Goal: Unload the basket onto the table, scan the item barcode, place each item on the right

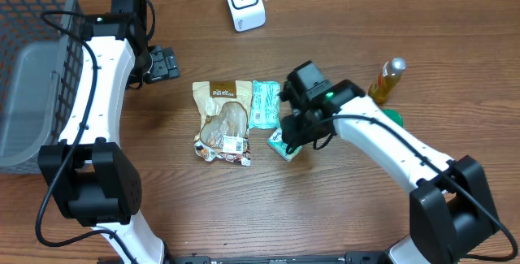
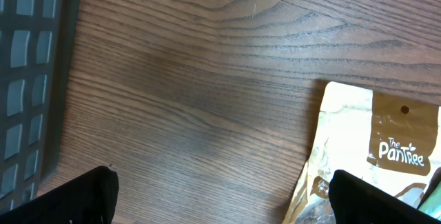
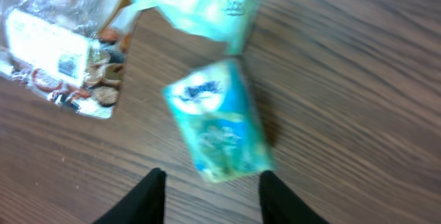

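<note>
The right gripper fills the bottom edge of its wrist view. Its jaws are apart, with the small teal pack on the table below them, unclamped. Only the overhead shows the scanner at top centre, well apart from the pack, with bare table between. The left gripper, spread wide, hovers beside the snack pouch, with the basket at the left edge.

left jaws: wide apart | right jaws: narrower gap, apparently pointing down
</note>
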